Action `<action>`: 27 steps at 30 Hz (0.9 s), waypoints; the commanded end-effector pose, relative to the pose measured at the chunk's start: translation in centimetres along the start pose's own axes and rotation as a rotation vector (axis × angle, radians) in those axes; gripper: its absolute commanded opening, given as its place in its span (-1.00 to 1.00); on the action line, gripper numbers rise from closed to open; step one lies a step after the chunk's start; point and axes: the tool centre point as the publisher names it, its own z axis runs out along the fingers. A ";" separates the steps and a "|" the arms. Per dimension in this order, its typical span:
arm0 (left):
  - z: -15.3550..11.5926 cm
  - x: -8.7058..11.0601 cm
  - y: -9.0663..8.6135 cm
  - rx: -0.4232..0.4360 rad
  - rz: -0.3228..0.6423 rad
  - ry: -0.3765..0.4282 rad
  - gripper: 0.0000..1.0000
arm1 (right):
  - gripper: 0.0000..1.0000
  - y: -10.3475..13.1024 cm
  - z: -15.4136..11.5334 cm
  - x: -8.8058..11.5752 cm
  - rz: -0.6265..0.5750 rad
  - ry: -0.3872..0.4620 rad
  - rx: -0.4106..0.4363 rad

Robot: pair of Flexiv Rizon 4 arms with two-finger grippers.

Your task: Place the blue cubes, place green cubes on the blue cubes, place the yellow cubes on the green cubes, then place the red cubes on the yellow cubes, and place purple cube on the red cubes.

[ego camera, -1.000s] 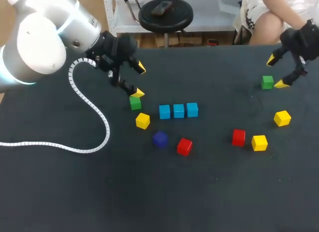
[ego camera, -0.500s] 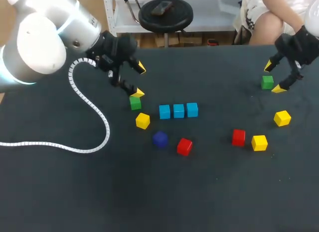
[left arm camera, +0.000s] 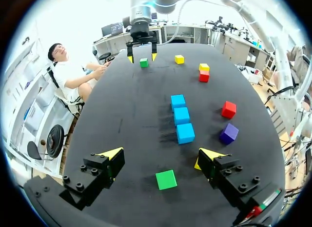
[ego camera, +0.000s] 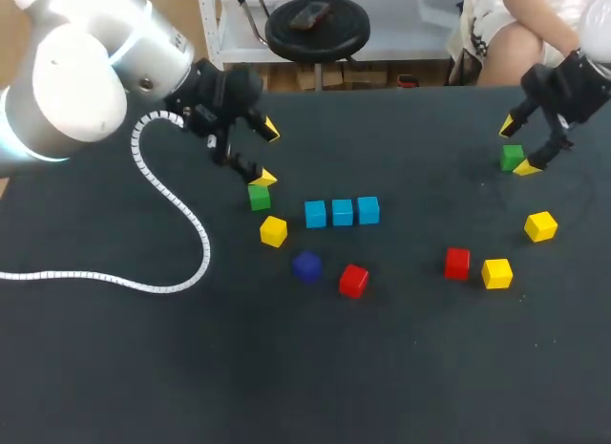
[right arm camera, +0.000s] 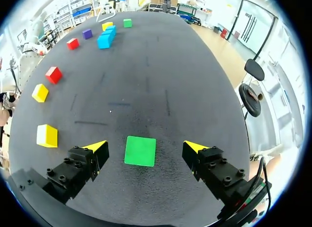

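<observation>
The right gripper [ego camera: 516,147] is hanging open at the upper right of the head view, with the right green cube [ego camera: 513,157] lying between its fingers, touching neither. The left gripper [ego camera: 267,154] is hanging open at upper left, just above the left green cube [ego camera: 259,197], which is sitting left of the row of blue cubes [ego camera: 342,212].

Overhead head, low wrists, shared table [ego camera: 401,387]

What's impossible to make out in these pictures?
Left wrist view: a yellow cube, mostly hidden behind the left gripper.
Head view: whether the right gripper touches the green cube; its lower tip overlaps the cube's edge.
Head view: the purple cube's edges, blurred.
</observation>
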 end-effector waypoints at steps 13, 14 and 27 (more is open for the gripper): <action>0.0 0.1 0.2 0.004 0.003 -0.002 1.00 | -1.00 1.1 0.4 0.1 -0.009 -0.018 -0.024; 0.0 0.1 0.2 0.004 0.003 -0.002 1.00 | -1.00 1.3 0.3 0.1 -0.003 -0.031 -0.021; 0.0 0.1 0.2 0.004 0.003 -0.002 1.00 | -1.00 4.4 0.3 -4.0 -0.026 -0.078 0.010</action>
